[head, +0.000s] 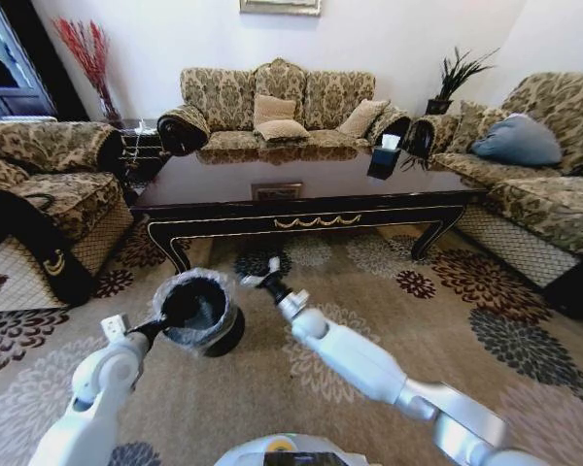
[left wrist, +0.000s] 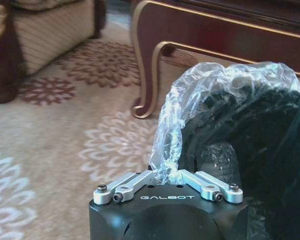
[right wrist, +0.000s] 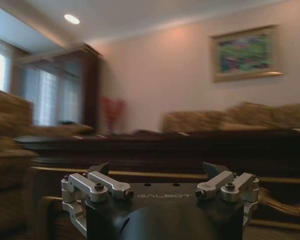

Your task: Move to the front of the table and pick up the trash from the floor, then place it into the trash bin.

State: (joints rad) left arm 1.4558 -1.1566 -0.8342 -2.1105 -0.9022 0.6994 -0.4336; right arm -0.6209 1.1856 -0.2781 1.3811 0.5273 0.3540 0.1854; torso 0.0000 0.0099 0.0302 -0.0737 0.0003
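The trash bin (head: 206,313), small, black and round with a crinkled clear liner (left wrist: 190,100), hangs over the carpet in front of the table (head: 301,189). My left gripper (head: 180,309) is shut on the bin's near rim, and its fingers pinch the liner there (left wrist: 166,172). The right gripper (head: 260,277) hovers just right of the bin, near the table's front edge. In the right wrist view its jaws (right wrist: 157,170) stand wide open with nothing between them, pointing level at the table's side. The trash is out of view.
A black tissue box (head: 384,155) stands on the table's right end. Sofas ring the table: one behind (head: 282,107), one left (head: 49,184), one right (head: 544,175). A curved table leg (left wrist: 150,75) is close beside the bin. Patterned carpet stretches to my right.
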